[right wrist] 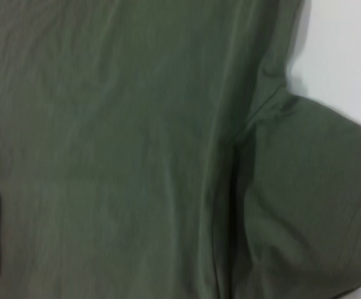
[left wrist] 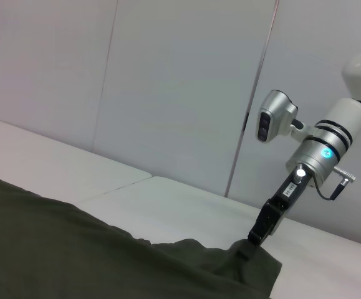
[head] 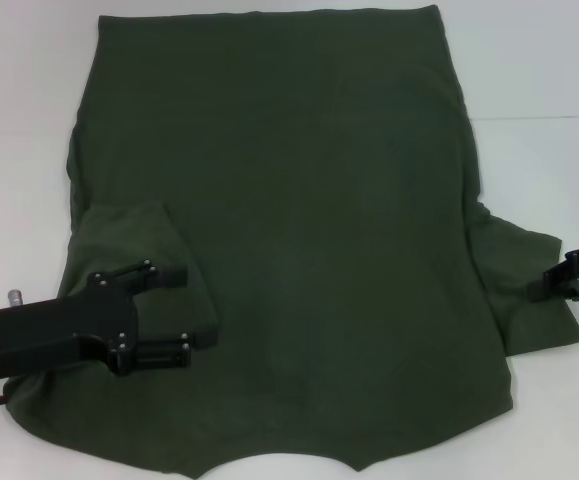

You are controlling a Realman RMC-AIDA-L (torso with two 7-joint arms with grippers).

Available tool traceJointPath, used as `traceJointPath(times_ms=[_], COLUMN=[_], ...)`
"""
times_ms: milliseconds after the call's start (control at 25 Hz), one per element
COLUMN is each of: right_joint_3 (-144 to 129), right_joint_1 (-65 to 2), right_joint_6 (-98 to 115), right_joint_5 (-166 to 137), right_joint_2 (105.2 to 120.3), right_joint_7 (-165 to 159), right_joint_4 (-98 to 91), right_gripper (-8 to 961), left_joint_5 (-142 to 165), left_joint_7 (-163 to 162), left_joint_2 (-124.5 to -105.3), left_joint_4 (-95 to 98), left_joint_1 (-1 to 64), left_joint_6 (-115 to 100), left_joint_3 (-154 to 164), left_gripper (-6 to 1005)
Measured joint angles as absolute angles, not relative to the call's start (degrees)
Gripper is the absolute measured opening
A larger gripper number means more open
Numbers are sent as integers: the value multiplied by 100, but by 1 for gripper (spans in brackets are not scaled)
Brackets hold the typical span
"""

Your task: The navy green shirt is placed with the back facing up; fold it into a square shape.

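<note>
The navy green shirt (head: 289,230) lies spread flat on the white table (head: 549,60), collar end toward the near edge. Its left sleeve (head: 129,235) is folded inward onto the body. My left gripper (head: 181,312) hovers over that folded flap, open, fingers wide apart on either side of the flap's corner. My right gripper (head: 547,287) is at the outer edge of the right sleeve (head: 524,300), which lies spread out. In the left wrist view the right gripper (left wrist: 254,242) is closing on the sleeve, which still lies on the table. The right wrist view shows shirt, sleeve and a patch of white table.
Bare white table (left wrist: 186,212) surrounds the shirt on the left, right and far sides. Grey wall panels (left wrist: 168,93) stand behind the table. The shirt's near edge reaches the lower border of the head view.
</note>
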State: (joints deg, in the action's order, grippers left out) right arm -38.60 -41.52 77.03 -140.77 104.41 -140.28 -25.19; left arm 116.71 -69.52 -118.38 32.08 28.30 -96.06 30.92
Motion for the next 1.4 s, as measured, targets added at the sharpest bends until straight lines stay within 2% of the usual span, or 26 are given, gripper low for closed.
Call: traceJointPath(times_ms=[240, 440, 920, 1200, 1400], right_joint_3=[-3812, -3793, -3738, -3762, -3754], right_joint_1=[-4130, -4127, -4155, -4399, -4728], right_joint_6=[7682, 7669, 8125, 8187, 8264], right_joint_5=[-14051, -14026, -14076, -14380, -14376], right_joint_2=[10441, 10437, 10172, 10183, 10296], right_joint_7=[-13927, -13908, -13965, -13880, -13863], right_joint_4=[-2558, -2572, -3373, -3737, -3743], right_gripper=[123, 33, 32, 32, 33], left_joint_5=[11674, 11663, 11656, 11645, 11641], left_joint_7=[-6951, -6952, -7060, -7194, -7254], left_joint_2=[-11831, -11830, -11820, -11816, -11814], left_joint_4=[3208, 3207, 3261, 3294, 3299], left_joint_1=[2838, 2839, 2855, 2895, 2926], left_joint_6=[-9606, -9606, -9613, -9616, -9584], left_joint_3=[3088, 3087, 3049, 3039, 3033], left_gripper=[937, 936, 937, 936, 937])
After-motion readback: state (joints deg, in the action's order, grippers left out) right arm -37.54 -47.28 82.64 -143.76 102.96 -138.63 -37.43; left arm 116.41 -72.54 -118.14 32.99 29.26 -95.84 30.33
